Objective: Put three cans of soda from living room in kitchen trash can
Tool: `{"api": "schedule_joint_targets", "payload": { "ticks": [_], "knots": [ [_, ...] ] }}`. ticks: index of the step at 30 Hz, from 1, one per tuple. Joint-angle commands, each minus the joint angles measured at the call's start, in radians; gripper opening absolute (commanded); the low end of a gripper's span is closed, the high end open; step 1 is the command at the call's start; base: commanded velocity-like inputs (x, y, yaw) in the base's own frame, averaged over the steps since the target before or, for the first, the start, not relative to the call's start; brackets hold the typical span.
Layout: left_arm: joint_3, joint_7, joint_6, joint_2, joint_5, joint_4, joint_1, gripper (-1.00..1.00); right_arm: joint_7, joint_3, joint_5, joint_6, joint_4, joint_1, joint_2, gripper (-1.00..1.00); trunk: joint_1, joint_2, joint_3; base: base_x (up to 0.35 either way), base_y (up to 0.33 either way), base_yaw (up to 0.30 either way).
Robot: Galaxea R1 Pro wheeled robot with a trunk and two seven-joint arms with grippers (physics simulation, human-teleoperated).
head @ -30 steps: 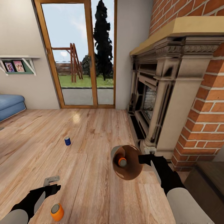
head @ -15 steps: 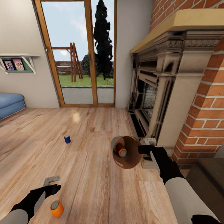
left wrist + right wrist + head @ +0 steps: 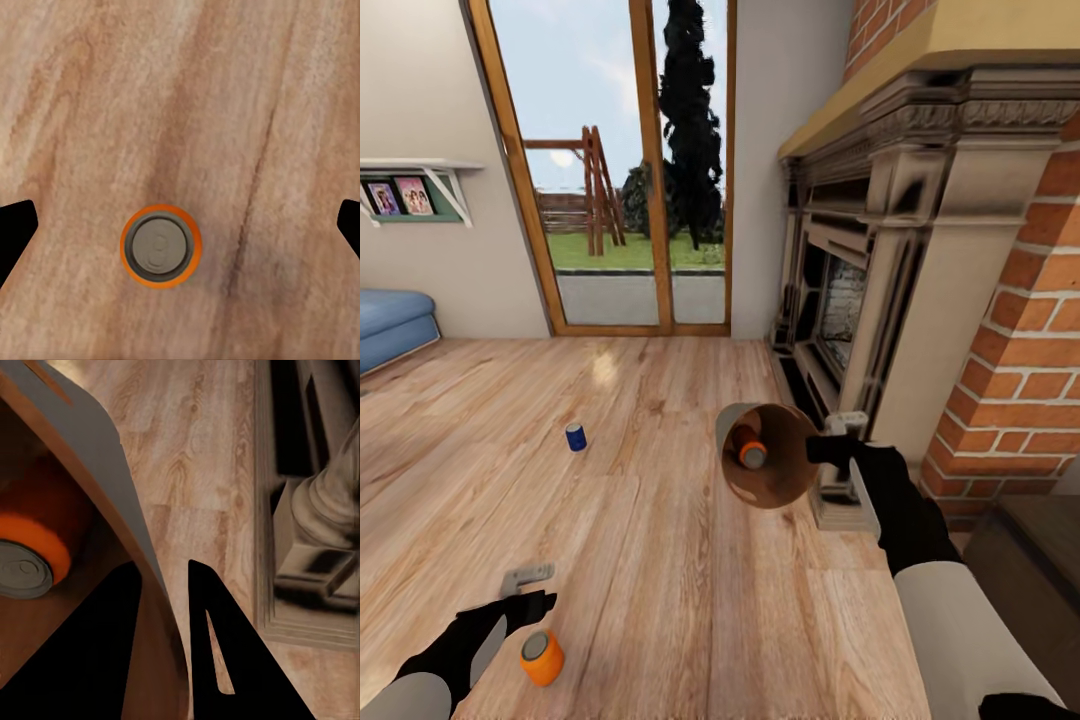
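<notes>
The bin (image 3: pixel 765 470) hangs tipped on its side in front of the fireplace (image 3: pixel 880 300), its brown mouth facing the head camera, clear of the plank floor (image 3: pixel 660 560). The right gripper (image 3: pixel 828 449) pinches the bin's rim; in the right wrist view its two dark fingers (image 3: pixel 217 652) straddle the grey wall (image 3: pixel 90 442), closed on it. An orange can (image 3: pixel 751 451) lies inside the bin, grey top outward, also seen in the wrist view (image 3: pixel 37 540).

A second orange can (image 3: pixel 541 657) stands upright on the floor, well away from the fireplace, on the robot's left. The left gripper (image 3: pixel 532 595) hovers just above and beside it, jaws spread wide and holding nothing; the left wrist view looks straight down on the can's top (image 3: pixel 160 244), with the fingertips (image 3: pixel 15 232) far apart at either side.

The blue can (image 3: pixel 576 437) stands upright on the floor between the glass door (image 3: pixel 610 170) and the bin, farther from the fireplace than the bin. A blue sofa (image 3: pixel 390 325) sits at the far wall.
</notes>
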Motion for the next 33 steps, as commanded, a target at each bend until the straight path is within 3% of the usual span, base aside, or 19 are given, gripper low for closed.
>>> {"api": "schedule_joint_targets", "payload": {
  "ticks": [1,5,10,22,33],
  "knots": [
    [0.0,0.0,-0.001,0.0,0.0,0.0,0.0,1.0,0.004,0.0,-0.013,0.002,-0.021,0.0,0.0,-1.0,0.0,0.0,-0.004,0.0,0.0,0.0],
    [-0.001,0.0,-0.003,0.0,-0.001,0.0,0.0,1.0,0.009,0.003,-0.016,0.016,-0.125,0.005,0.0,-1.0,0.002,-0.001,-0.019,0.0,0.0,0.0],
    [-0.002,0.0,-0.004,0.0,-0.001,0.0,0.0,1.0,0.079,0.021,-0.016,0.024,-0.217,0.01,-0.002,-1.0,0.004,-0.003,-0.039,0.0,0.0,0.0],
    [-0.002,0.0,-0.005,-0.001,-0.001,0.001,0.0,1.0,0.092,0.024,-0.016,0.026,-0.274,0.013,-0.003,-1.0,0.01,-0.005,-0.085,0.0,0.0,0.0],
    [-0.002,-0.008,-0.045,-0.001,-0.004,0.002,0.001,1.0,0.091,0.024,-0.015,0.026,-0.281,0.024,-0.003,-1.0,0.01,-0.005,-0.085,0.006,0.0,0.0]
  ]
}}
